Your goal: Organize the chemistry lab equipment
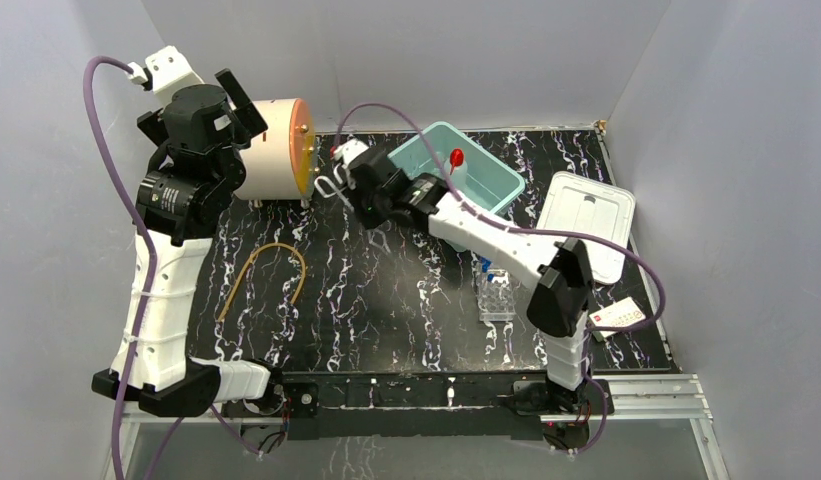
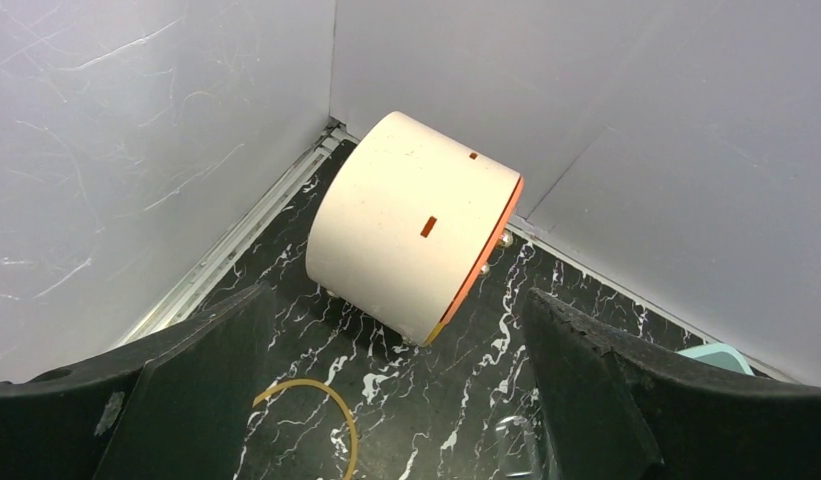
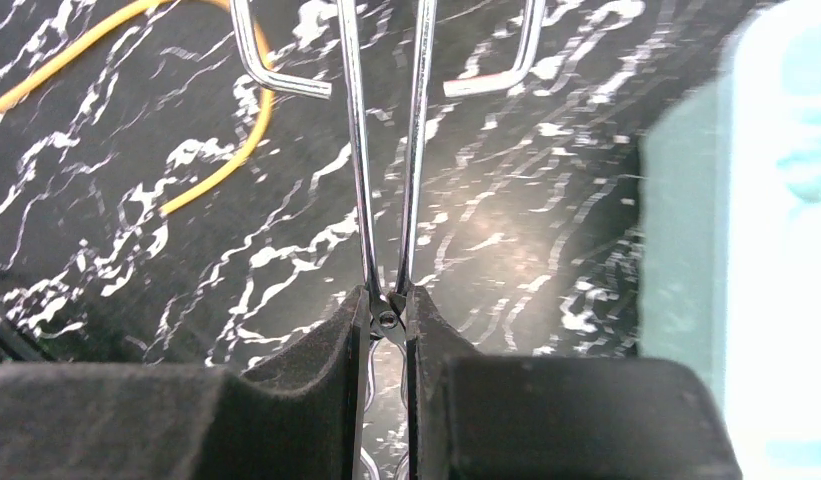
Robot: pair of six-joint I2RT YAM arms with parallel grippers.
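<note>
Broadly, the black, white-veined surface carries a cream drum with an orange face at the back left, in front of the left tool, whose fingers stand wide apart on nothing. A teal bin sits at the back. Yellowish tubing loops flat. The right tool is clamped on thin, shiny metal tongs, their far ends cut off. A clear tube rack stands near the right arm; the white squeeze bottle, red nozzle up, stands in the bin, partly hidden.

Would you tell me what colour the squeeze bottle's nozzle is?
The nozzle is red, clearest in the top external view.
</note>
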